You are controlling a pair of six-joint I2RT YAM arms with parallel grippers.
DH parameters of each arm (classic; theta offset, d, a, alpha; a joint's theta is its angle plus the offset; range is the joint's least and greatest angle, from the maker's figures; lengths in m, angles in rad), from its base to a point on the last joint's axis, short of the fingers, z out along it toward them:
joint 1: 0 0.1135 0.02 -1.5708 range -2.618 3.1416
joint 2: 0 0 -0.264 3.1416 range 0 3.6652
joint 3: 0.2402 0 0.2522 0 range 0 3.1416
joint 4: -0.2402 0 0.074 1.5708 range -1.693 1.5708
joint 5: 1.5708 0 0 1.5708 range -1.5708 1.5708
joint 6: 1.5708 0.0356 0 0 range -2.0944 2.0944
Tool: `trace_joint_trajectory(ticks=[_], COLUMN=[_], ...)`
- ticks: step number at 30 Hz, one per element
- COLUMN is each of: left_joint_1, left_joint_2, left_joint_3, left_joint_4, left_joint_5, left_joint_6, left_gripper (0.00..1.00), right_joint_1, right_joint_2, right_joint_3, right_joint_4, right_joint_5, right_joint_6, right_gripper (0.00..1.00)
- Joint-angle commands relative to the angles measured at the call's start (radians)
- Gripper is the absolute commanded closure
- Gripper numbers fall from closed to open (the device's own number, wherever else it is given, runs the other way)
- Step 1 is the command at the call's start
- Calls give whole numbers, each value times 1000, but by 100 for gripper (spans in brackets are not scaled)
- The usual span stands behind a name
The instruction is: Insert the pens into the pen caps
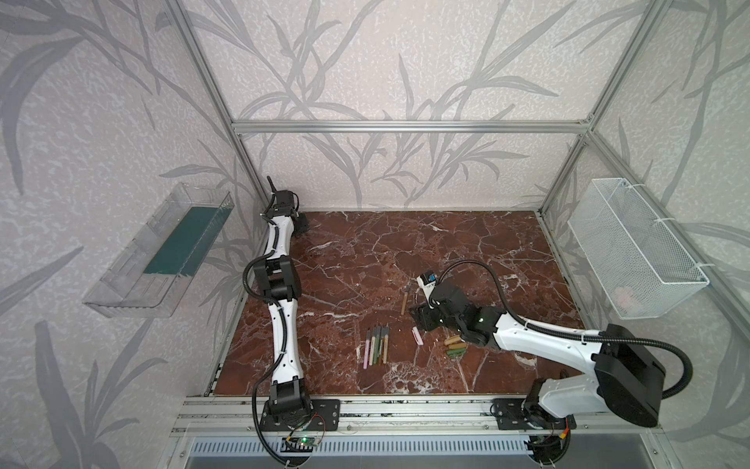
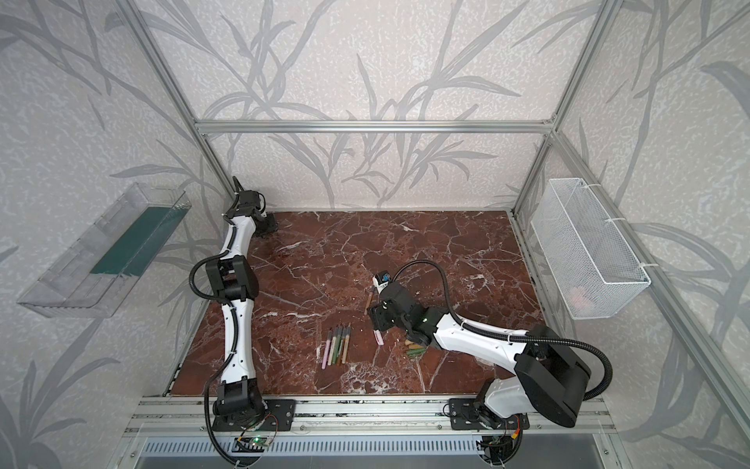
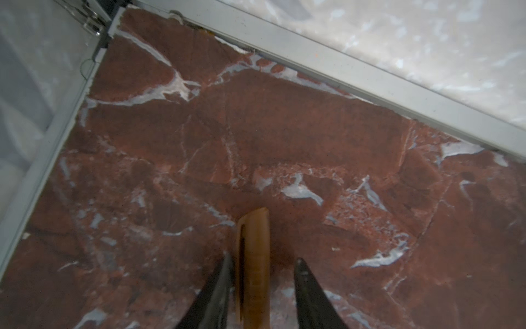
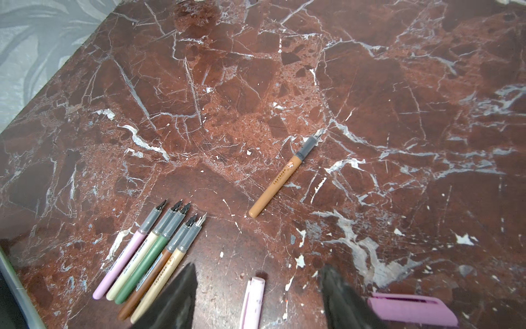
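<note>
Five pens point(image 1: 377, 345) lie side by side on the desk point(image 1: 365, 251), a tan pen point(image 1: 404, 302) apart beyond them. A pale pink cap point(image 4: 253, 302) lies below the empty, wide-open right pincer point(image 4: 259, 267). At the far-left corner, the part-open left pincer point(image 3: 263, 256) straddles a tan cap point(image 3: 253, 233), one finger point(image 3: 216, 287) touching it.

Row of pens point(image 1: 377, 345) lies left of pen caps point(image 1: 455, 346), lone pen point(image 1: 404, 301) behind.

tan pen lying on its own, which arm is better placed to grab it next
Right. The right gripper hovers with open fingers just short of the tan pen. The left gripper is off at the far left corner, with a tan cap between its fingers.
</note>
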Motion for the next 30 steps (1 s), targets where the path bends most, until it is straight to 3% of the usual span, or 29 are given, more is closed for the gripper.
trace_joint_trajectory(ticks=[1,6,18,26,30], left_joint_1=[-21,-40,-41,-79,-91], left_joint_2=[10,13,5,-110,-234], left_joint_3=[12,17,9,-80,-243], left_joint_4=[-126,-135,-139,-200,-196], left_joint_5=[-100,-144,-112,-86,67], left_joint_6=[-2,23,32,-37,-81], left_gripper=[68,70,81,85,91], right_joint_1=[-1,-1,-2,-1,-1], right_joint_2=[-32,-64,-115,-93,-74], right_joint_3=[-18,-35,-81,-63,-48], right_joint_4=[12,17,60,60,49], right_joint_5=[13,16,31,33,28], right_joint_6=[-2,-2,-4,-4,0], right_gripper=[32,32,31,31,31])
